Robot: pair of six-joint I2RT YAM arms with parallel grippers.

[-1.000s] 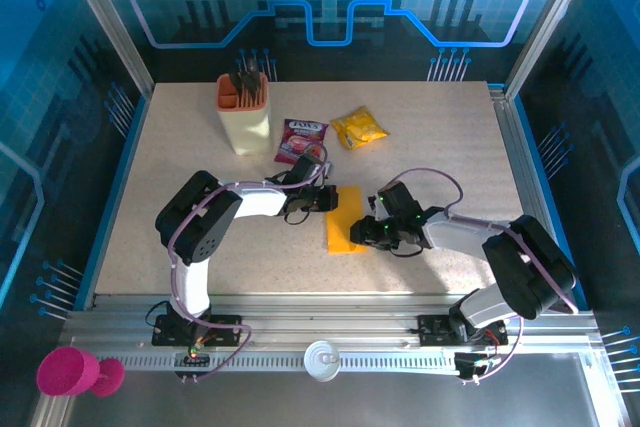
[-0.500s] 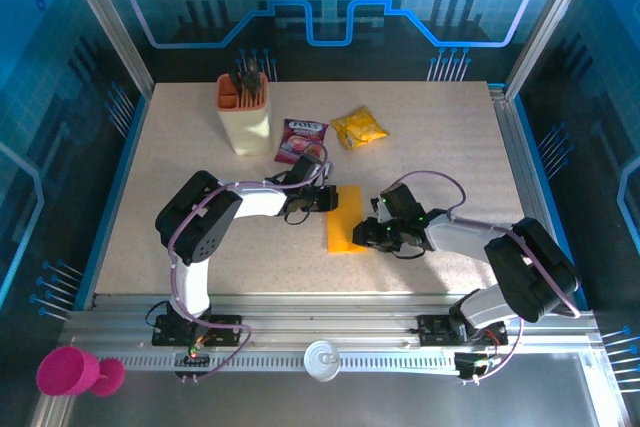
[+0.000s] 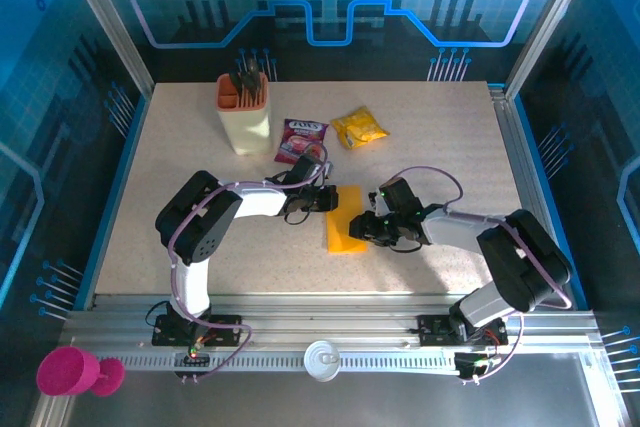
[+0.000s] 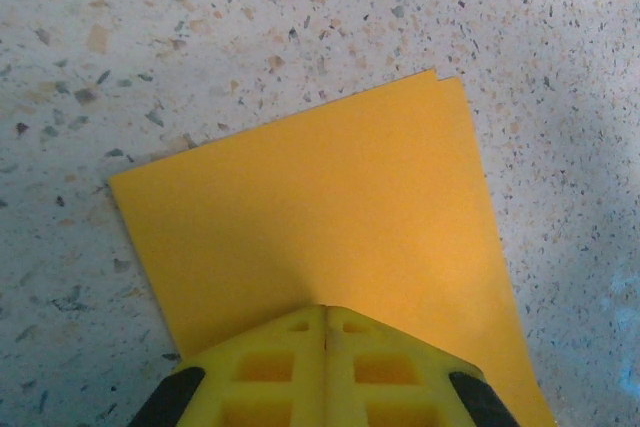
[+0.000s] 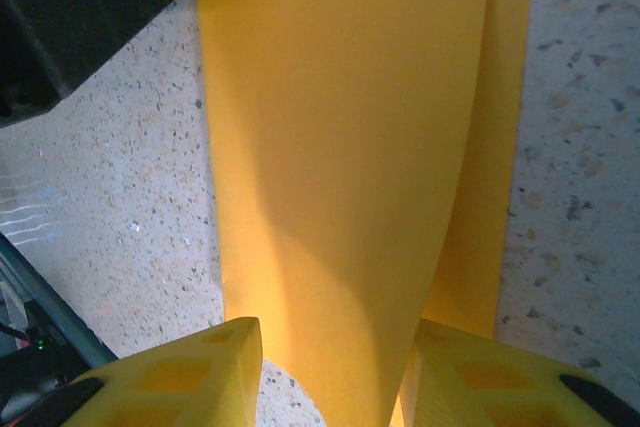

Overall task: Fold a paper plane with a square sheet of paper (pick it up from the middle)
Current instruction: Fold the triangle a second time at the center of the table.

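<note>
Left claw [image 4: 325, 309] closed tight, pinning square sheet of paper [image 4: 320, 197] to worktop [image 4: 200, 27] as anchor; right claw [image 5: 330, 352] parted astride raised flap, gripping nothing, likely creasing fold.

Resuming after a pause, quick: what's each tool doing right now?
Left tool: shut, resting on the paper.
Right tool: open, straddling a raised flap of the paper.
</note>
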